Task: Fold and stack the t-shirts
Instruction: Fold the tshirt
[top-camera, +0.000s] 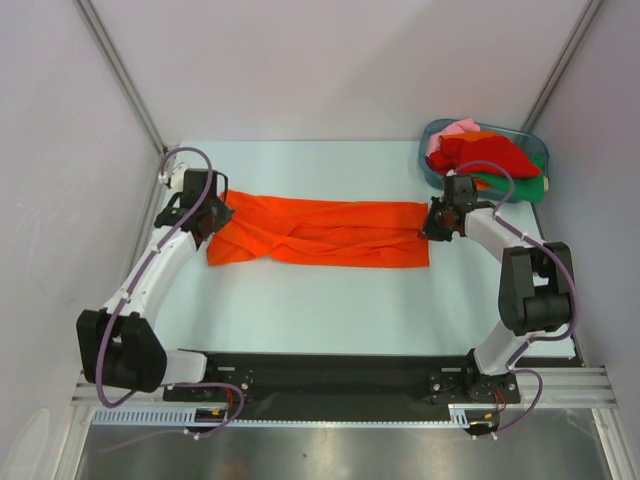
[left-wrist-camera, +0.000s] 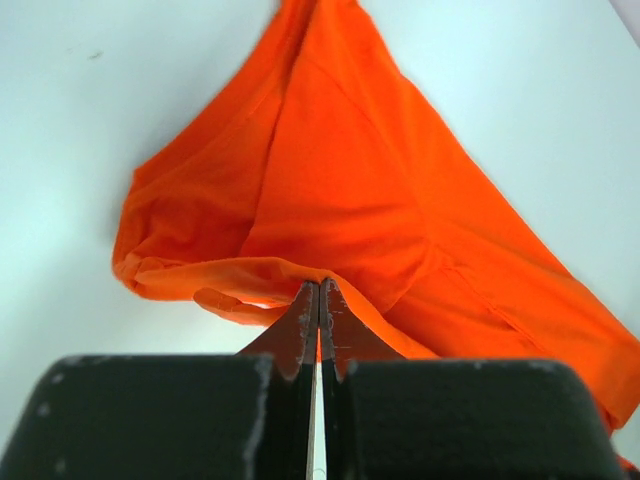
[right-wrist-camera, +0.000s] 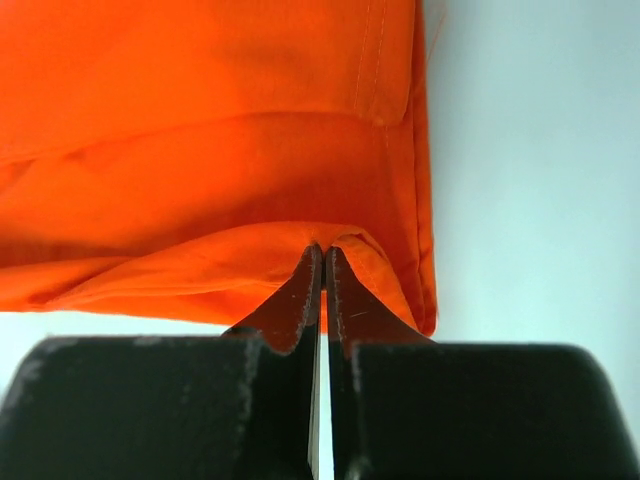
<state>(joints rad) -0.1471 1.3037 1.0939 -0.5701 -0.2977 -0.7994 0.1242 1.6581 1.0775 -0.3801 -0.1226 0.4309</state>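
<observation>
On the pale counter (top-camera: 330, 300) the orange t-shirt (top-camera: 320, 232) lies stretched sideways. The left jaws are clamped on its left end and the right jaws on its right end. Beyond, at the far right, a blue tub (top-camera: 426, 165) holds heaped t-shirts (top-camera: 480, 150).

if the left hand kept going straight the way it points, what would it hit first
The orange t-shirt. The left hand is shut on its near edge, and the rest of that cloth lies directly ahead of it.
</observation>
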